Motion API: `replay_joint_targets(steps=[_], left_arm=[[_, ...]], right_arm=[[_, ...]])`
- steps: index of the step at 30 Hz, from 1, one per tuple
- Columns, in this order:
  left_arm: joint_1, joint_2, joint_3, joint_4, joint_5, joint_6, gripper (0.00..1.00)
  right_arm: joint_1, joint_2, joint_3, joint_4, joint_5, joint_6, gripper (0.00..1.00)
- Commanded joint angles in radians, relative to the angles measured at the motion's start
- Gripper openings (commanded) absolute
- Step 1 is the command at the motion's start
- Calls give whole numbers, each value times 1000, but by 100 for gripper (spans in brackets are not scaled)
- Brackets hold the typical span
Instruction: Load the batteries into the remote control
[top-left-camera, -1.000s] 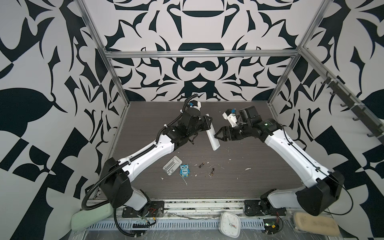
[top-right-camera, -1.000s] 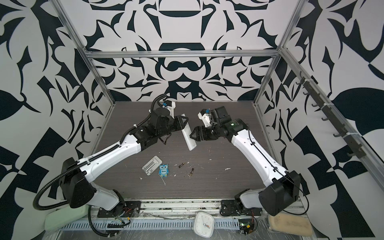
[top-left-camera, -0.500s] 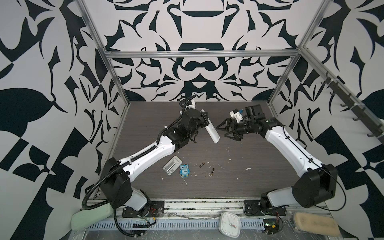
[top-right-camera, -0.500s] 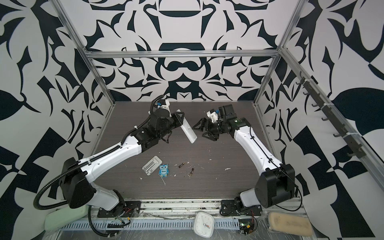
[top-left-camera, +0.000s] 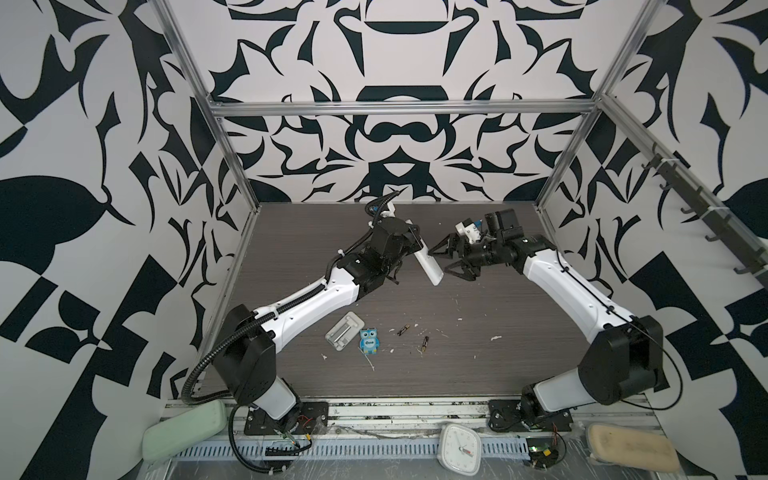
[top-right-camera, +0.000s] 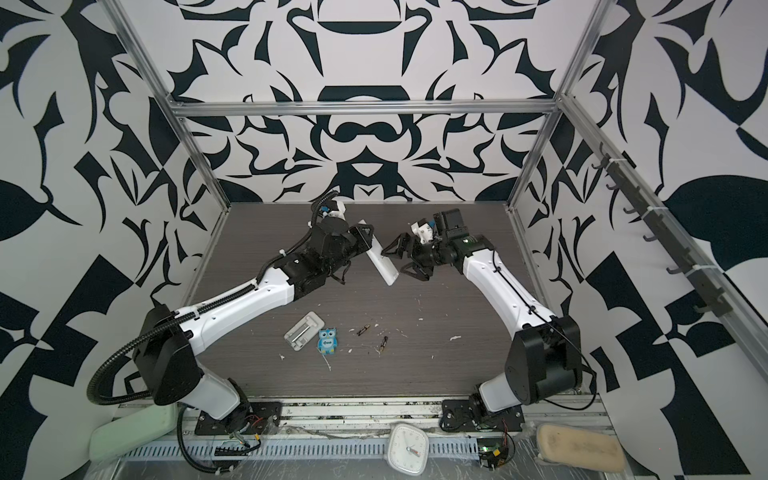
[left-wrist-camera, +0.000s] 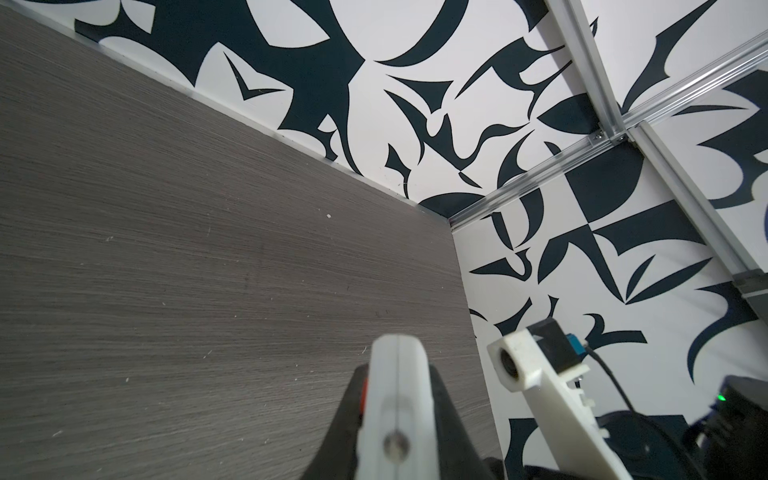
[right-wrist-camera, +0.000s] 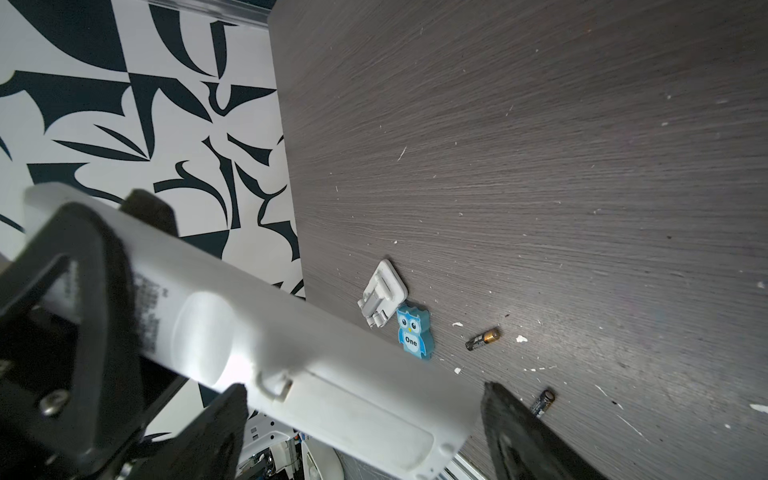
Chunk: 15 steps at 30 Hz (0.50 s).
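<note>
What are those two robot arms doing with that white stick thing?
They are getting a remote control ready for its batteries. The left gripper holds the remote tilted in the air above the table. The right gripper is open, with its jaws to the right of the remote's lower half. The batteries lie loose on the table near a little blue owl, so none are in yet.

White remote (top-left-camera: 428, 266) tilted aloft, batteries (top-left-camera: 403, 330) lying apart
</note>
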Motion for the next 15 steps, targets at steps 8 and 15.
replay_joint_targets(steps=[8, 15], left_arm=[[-4, 10, 40, 46, 7, -15, 0], [-4, 27, 66, 27, 12, 5, 0]], right_arm=[[19, 34, 20, -48, 75, -72, 91], [36, 57, 55, -147, 175, -158, 91]])
